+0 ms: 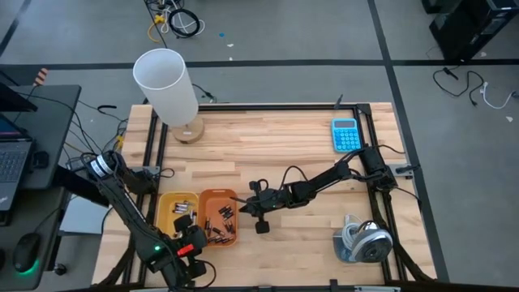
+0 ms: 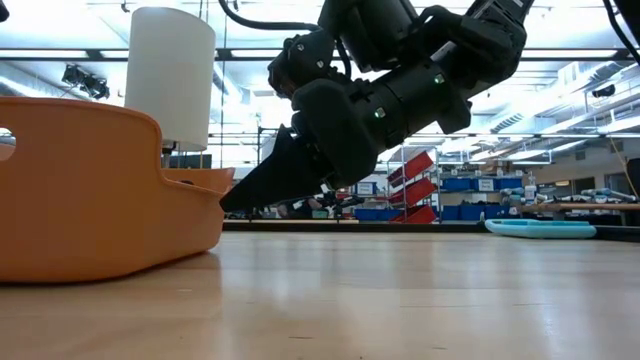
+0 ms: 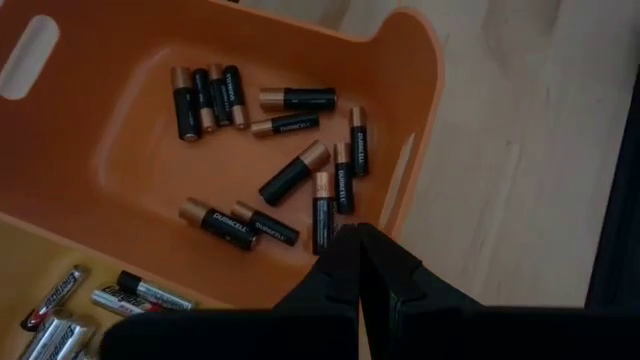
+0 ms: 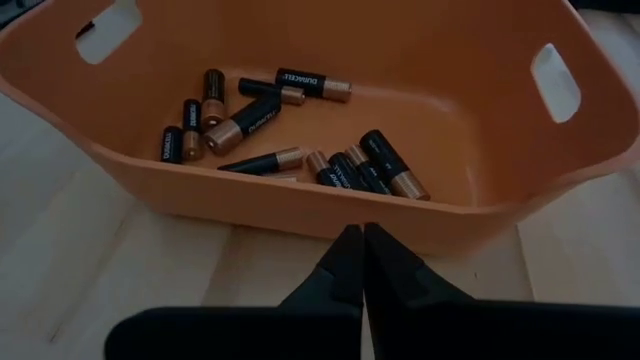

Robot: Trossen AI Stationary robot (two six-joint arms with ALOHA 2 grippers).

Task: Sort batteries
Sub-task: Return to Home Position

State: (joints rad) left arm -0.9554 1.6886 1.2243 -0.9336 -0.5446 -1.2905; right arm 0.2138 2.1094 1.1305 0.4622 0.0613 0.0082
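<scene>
**Wooden table [image 1: 284,162], seen from above and from both wrists.** A tall white cylinder [image 1: 166,81] stands at the far side, well away from both sets of fingers.

The right gripper [image 4: 357,230] reaches in from the right. Its fingers [image 4: 340,268] are pressed together on nothing, and the tips sit just beside the outer wall of the orange bin [image 4: 300,210]. From table height, the tips nearly meet the bin's rim, but whether they touch cannot be told.

The left gripper [image 3: 358,230] hangs at the near edge of the table. Its fingers [image 3: 385,275] are likewise closed and empty, over the rim of the same bin.

The yellow bin [image 3: 30,262] sits flush against the orange one. It lies off to the side of the left fingertips and is mostly cut off by the frame.

Ahead of both fingertips, dark batteries [image 4: 245,122] with copper ends lie loose on the orange bin's floor. Several of them read "DURACELL".

Silver batteries [image 3: 130,293] lie in the yellow bin. Their lettering partly reads "Energizer".

A blue calculator [image 1: 345,135] lies at the far right, behind the right arm. A silvery object [image 1: 365,243] at the near right is hard to make out.
</scene>
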